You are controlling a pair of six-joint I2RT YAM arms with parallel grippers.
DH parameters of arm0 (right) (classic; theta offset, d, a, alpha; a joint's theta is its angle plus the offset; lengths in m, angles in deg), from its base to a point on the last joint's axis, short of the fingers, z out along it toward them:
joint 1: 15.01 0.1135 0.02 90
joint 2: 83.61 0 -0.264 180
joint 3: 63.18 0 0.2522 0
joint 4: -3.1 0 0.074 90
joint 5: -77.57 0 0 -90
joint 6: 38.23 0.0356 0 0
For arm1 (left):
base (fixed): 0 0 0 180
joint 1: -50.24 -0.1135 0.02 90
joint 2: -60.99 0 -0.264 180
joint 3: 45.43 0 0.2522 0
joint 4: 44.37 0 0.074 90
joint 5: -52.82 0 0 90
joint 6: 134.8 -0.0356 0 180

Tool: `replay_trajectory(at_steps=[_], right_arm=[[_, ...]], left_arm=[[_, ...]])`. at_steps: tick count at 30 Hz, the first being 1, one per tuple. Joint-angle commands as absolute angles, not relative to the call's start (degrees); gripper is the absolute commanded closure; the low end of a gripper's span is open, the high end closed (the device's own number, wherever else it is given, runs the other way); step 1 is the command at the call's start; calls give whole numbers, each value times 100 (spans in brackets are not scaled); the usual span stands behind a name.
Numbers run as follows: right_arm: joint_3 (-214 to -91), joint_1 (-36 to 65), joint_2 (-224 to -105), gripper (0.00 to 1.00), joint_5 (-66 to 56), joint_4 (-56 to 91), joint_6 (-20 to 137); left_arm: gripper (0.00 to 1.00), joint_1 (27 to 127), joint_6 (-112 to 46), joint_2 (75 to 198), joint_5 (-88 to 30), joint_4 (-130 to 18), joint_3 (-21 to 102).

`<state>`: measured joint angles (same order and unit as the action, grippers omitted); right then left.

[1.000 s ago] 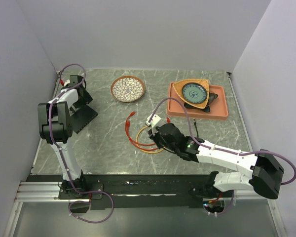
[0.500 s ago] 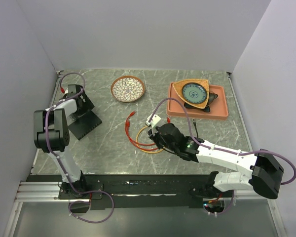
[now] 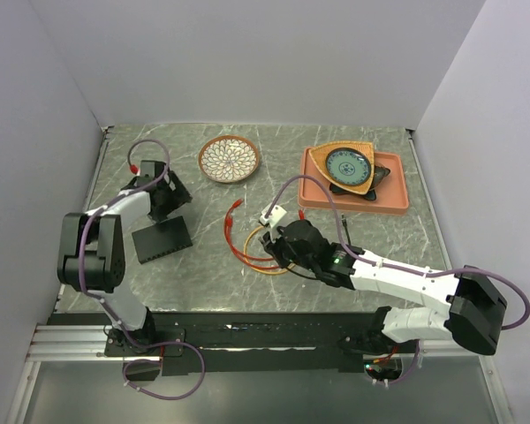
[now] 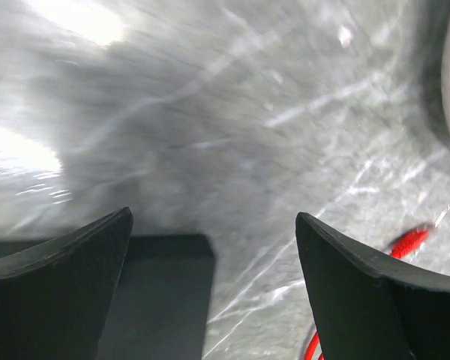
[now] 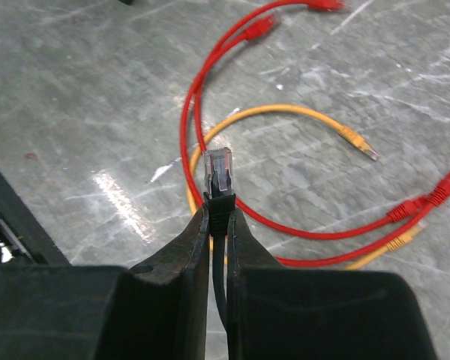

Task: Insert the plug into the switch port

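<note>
On the bench (image 3: 203,278) the switch (image 3: 162,240) had slid nearer the plug (image 5: 218,169) pinched in right fingers (image 5: 184,255); left fingers (image 4: 60,262) wide.

The plug (image 5: 218,169) is recorded as a small clear connector on a thin black cable. It is pinched at its rear end between the closed fingertips of the right gripper (image 5: 218,210), with its clear tip pointing away from them, and is held off the table (image 3: 203,274) near the middle. The switch (image 3: 162,240) is recorded as a flat matte-black rectangular box, laid flat on the left part of the table and set slightly askew to the table's edges. Only one corner of it is seen in the left wrist view. Its sockets can just be made out from above. Plug and switch are well apart, and the plug is not inserted.
</note>
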<state>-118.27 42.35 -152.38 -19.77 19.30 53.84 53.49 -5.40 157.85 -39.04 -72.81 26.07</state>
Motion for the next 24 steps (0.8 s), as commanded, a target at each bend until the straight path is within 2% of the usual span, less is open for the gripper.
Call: replay_trajectory(at_steps=[1,13,17,24], right_arm=[[-12212,4273,-15357,100,-1509,1449,5503],[-12845,4274,-16201,100,-980,1291,5626],[-12836,4274,-16262,100,-979,1325,5626],[-12941,4265,-16412,100,-918,1317,5687]], left_arm=[[4,5130,-367,14950,-4754,-7711,2652],[4,3716,476,13271,-5238,-7764,1071],[4,3355,390,13103,-4571,-7289,709],[4,3363,143,13762,-3560,-6772,394]])
